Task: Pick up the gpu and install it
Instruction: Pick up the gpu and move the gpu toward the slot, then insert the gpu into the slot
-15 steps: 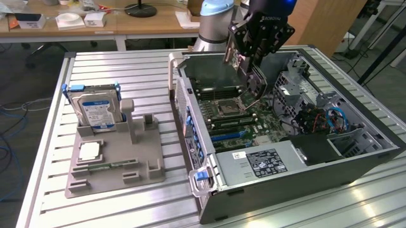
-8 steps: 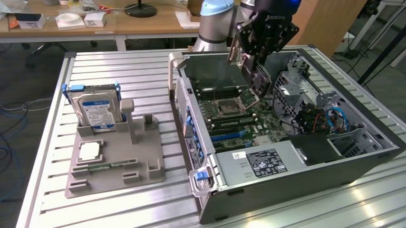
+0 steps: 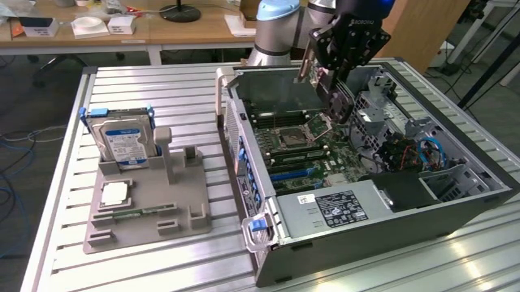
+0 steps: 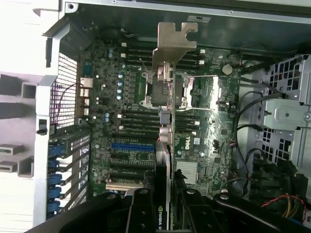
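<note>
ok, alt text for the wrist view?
The gpu, edge-on with its silver bracket at the far end, is gripped between the fingers above the motherboard of an open computer case. It is not yet seated.

ROBOTIQ is printed on the gripper (image 3: 332,73), DELL is marked on the motherboard (image 4: 183,142), NVIDIA logo is borne by the gpu (image 4: 167,128), power supply label (image 3: 341,208) is left unreadable

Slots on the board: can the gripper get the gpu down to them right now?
Likely yes: case lies open, gripper holds the gpu over the board, nothing covers the slots.
</note>
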You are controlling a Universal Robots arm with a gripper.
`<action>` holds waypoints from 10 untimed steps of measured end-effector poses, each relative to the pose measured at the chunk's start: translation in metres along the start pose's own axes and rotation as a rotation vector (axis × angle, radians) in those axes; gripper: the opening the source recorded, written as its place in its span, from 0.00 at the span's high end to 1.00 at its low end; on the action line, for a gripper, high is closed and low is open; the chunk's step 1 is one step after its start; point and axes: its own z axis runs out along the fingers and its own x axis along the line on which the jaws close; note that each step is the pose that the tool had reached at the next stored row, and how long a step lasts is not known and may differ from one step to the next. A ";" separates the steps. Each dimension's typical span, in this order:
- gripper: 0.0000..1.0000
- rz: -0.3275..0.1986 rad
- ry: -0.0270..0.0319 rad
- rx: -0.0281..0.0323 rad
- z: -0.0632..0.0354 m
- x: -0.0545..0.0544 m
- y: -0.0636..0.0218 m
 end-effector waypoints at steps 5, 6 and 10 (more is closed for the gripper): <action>0.74 0.000 0.0000 0.0000 0.0000 -0.002 -0.0001; 0.74 0.000 -0.0001 0.0000 0.0000 -0.002 -0.0001; 0.74 0.000 -0.0001 0.0000 0.0000 -0.002 -0.0001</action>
